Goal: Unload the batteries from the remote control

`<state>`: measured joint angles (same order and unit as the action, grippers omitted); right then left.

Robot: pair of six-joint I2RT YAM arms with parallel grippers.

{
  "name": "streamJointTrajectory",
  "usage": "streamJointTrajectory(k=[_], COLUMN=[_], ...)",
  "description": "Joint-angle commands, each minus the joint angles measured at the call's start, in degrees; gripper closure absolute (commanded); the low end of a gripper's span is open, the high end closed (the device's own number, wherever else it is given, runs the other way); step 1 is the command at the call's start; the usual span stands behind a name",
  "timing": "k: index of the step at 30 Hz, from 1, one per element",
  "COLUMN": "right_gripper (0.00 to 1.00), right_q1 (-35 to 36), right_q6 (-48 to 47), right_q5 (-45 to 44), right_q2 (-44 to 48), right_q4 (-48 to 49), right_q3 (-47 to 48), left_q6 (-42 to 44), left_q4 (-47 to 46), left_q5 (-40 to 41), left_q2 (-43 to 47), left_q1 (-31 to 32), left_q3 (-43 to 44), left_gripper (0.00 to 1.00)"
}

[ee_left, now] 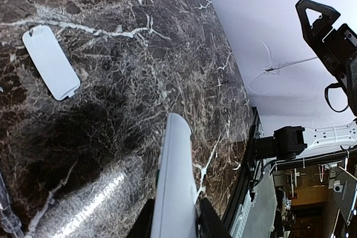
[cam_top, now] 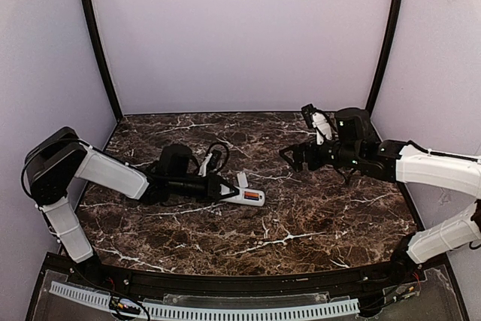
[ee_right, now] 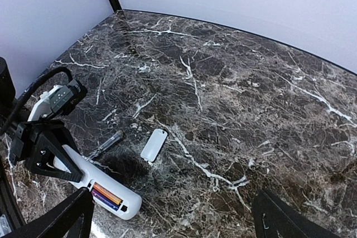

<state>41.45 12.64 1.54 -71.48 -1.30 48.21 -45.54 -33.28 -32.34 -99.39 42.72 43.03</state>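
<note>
The white remote control [cam_top: 248,198] is held up off the marble near the table's centre, and my left gripper [cam_top: 225,191] is shut on its near end. The left wrist view looks along the remote [ee_left: 177,176], with a black finger pressed against each of its sides. Its battery bay faces up and is uncovered, showing an orange battery [ee_right: 106,194] and a dark one [ee_right: 105,199] side by side. My right gripper [cam_top: 289,154] hangs open above the table's right half, well clear of the remote, with nothing between its fingers [ee_right: 61,221].
A small flat white cover piece [ee_right: 154,145] lies on the marble just behind the remote. A slim clear pen-like tool [ee_right: 106,145] lies to the left of that cover. Purple walls close the back and sides.
</note>
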Motion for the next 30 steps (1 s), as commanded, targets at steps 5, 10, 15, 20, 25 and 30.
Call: streamJointTrajectory(k=[5,10,15,20,25,30], right_gripper=[0.01,0.01,0.01,0.01,0.01,0.01], right_q1=[-1.9,-2.6,-3.2,-3.5,-3.6,-3.6], right_q6=[4.0,4.3,4.5,4.7,4.6,4.8], right_q5=[0.7,1.0,2.1,3.5,4.3,3.9], right_q2=[1.5,-0.3,-2.9,-6.0,-7.8,-7.4], right_q4=[1.1,1.0,2.5,3.2,3.3,3.3], right_q3=[-2.4,-1.7,0.0,2.3,3.9,3.8], left_q6=[-2.9,-2.4,-0.7,2.2,6.0,11.2], left_q4=[-6.1,-5.9,-3.1,1.0,8.2,15.9], left_q5=[-1.7,-2.3,-2.3,-0.5,2.2,5.0], left_q2=[-4.8,-6.3,-5.9,-3.2,-0.2,2.0], left_q1=[1.4,1.4,1.5,1.4,1.4,1.4], left_q3=[1.1,0.8,0.1,-1.0,-0.3,1.8], left_gripper=[0.98,0.93,0.84,0.68,0.56,0.46])
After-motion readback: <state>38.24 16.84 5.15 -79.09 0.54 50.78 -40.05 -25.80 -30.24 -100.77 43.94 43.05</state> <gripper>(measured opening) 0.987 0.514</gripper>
